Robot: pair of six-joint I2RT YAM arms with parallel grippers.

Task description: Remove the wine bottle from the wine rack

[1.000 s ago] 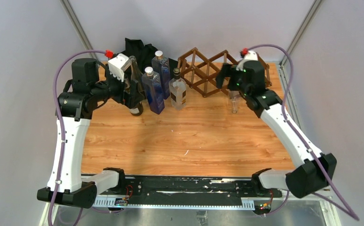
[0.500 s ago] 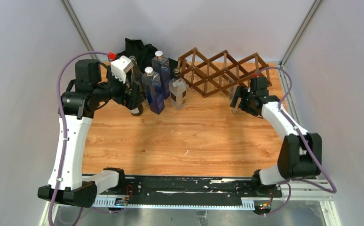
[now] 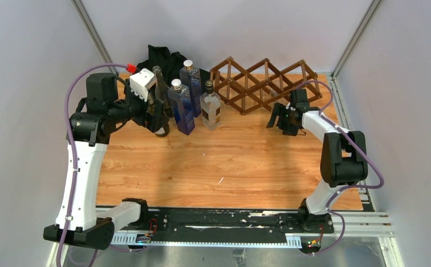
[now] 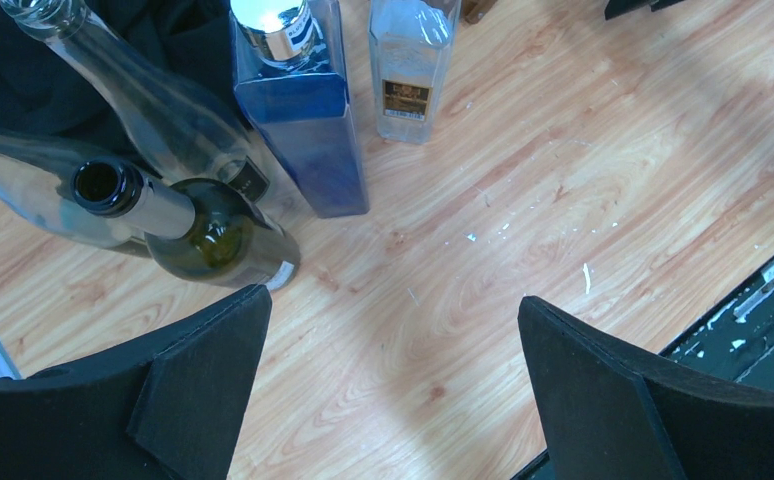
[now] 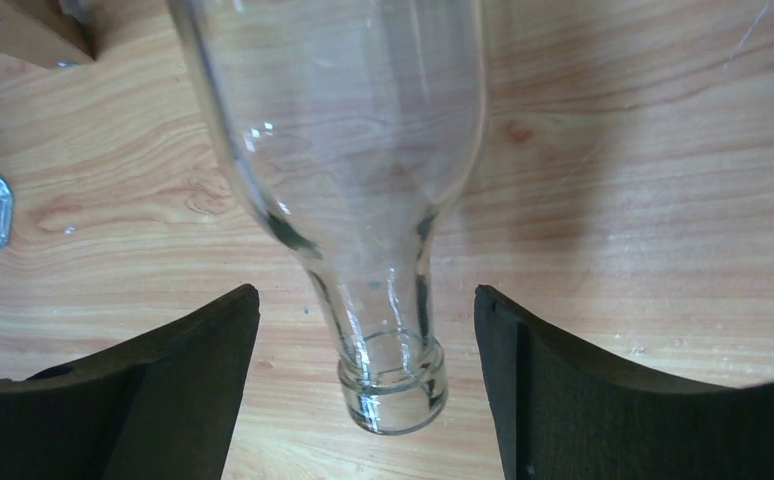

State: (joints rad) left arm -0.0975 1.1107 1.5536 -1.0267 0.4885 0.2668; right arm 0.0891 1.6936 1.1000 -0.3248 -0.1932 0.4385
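The dark brown lattice wine rack [image 3: 260, 83] stands at the back right of the table; one of its sticks shows in the right wrist view [image 5: 23, 30]. A clear glass wine bottle [image 5: 363, 150] lies on its side on the table just in front of the rack, its mouth [image 5: 393, 385] pointing away from the rack. My right gripper [image 5: 365, 290] is open, its jaws on either side of the neck with gaps on both sides. In the top view the right gripper [image 3: 279, 118] hides this bottle. My left gripper [image 4: 393, 297] is open and empty beside a dark green bottle [image 4: 208, 235].
Other bottles stand at the back left: two blue square ones [image 3: 182, 108], a clear square one [image 3: 209, 108], a tall clear one [image 4: 133, 90]. A black cloth [image 3: 163, 58] lies behind them. The left gripper [image 3: 158, 117] hovers by this group.
My right arm has folded back and its gripper has dropped from above the rack's right end down around the clear bottle's neck. The left arm has barely moved.
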